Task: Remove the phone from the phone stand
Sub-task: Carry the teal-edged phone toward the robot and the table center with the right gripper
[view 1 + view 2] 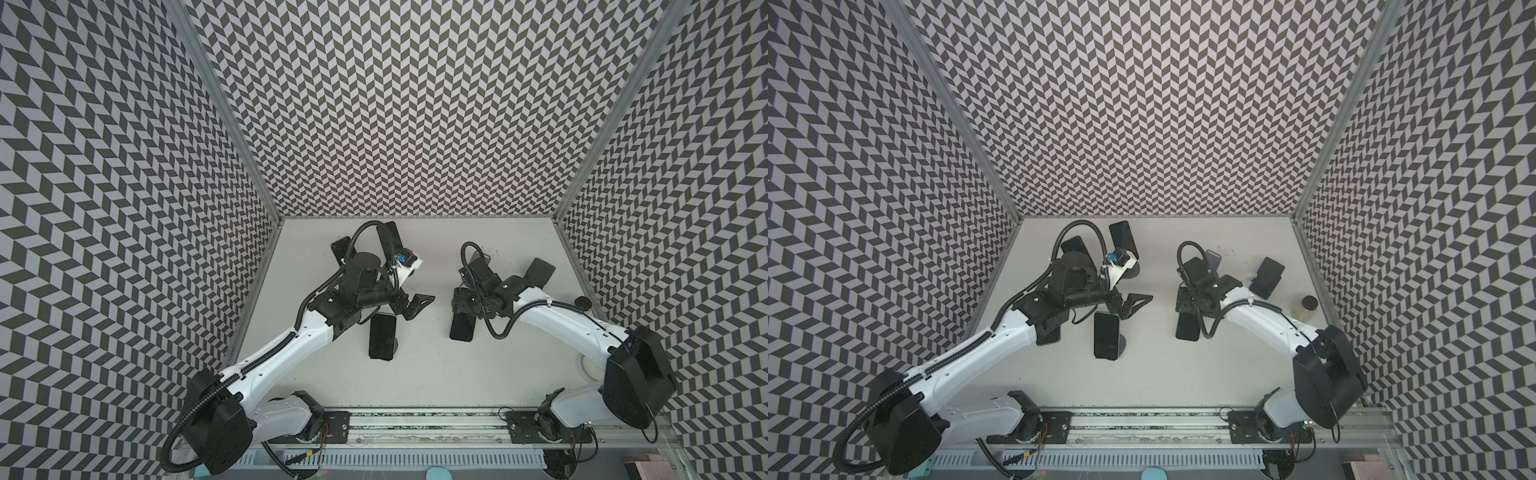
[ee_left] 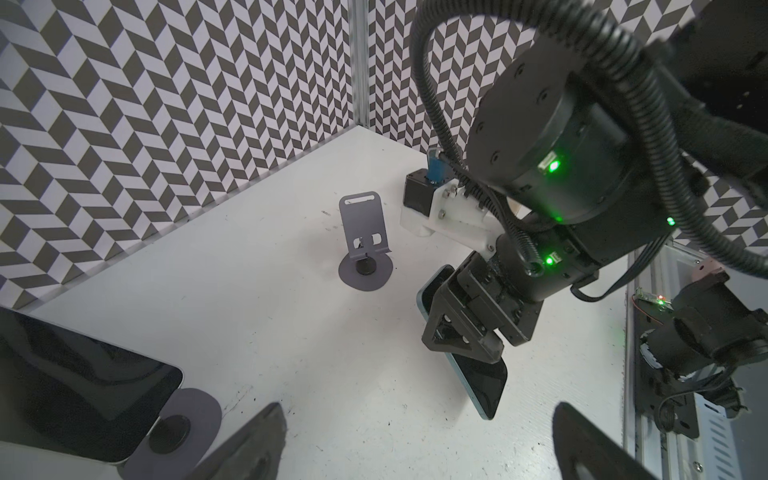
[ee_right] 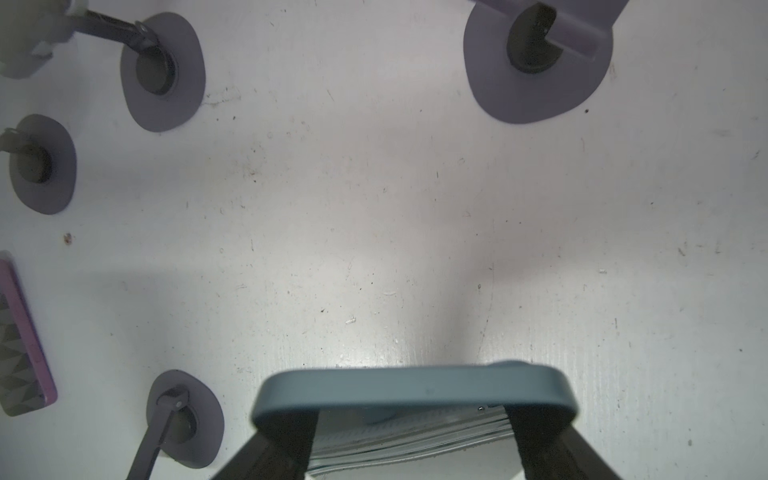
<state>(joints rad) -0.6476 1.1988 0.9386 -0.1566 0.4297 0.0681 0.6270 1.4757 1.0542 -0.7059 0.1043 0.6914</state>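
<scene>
Blue-cased phone (image 2: pixel 484 380) tilted, gripped in right end effector (image 2: pixel 469 345); grey phone stand (image 2: pixel 365 232) upright, apart.

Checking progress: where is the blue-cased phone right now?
The blue-cased phone is gripped by the right gripper, right of centre in both top views, just in front of the empty stand and clear of it.
</scene>
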